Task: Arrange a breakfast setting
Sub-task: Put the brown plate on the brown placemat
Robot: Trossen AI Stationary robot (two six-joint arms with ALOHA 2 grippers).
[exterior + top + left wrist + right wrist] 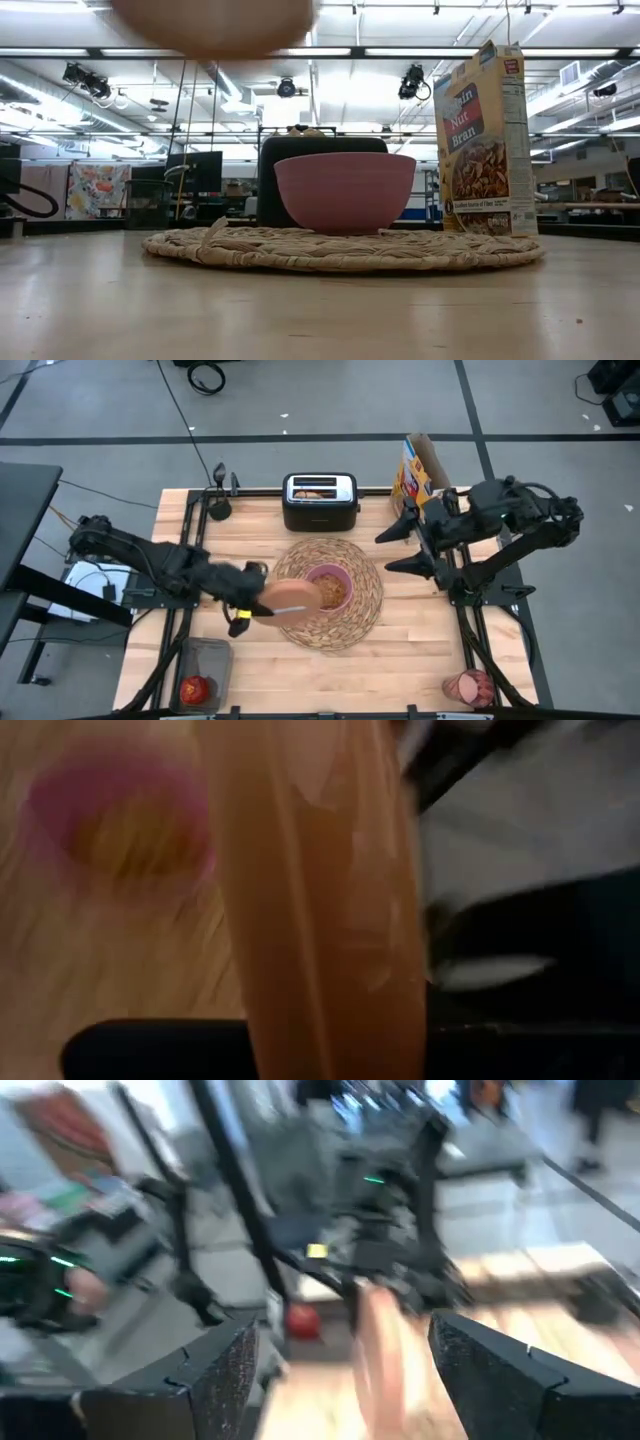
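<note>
Between the left fingers: the left gripper [250,603] was closed on the salmon-brown plate [290,600], pinching its left edge; the left wrist view showed the rim [320,900] edge-on, close against the camera.
Plate position: it was held above the table, over the left edge of the woven placemat [365,605]; the low view caught only its underside [215,22], well above the mat [340,248].
Key relation: the pink bowl [328,588] sat on the middle of the mat, just right of the plate and overlapped by it from above; free mat lay mostly beyond the bowl.
Judgement: setting the plate flat probably needed the bowl out of the way, or a spot beside it.
Right gripper [415,545]: parted wide, empty, raised near the cereal box [420,470].
Still unplaced: red apple [197,688], pink tumbler [470,686], both at the near edge.
</note>
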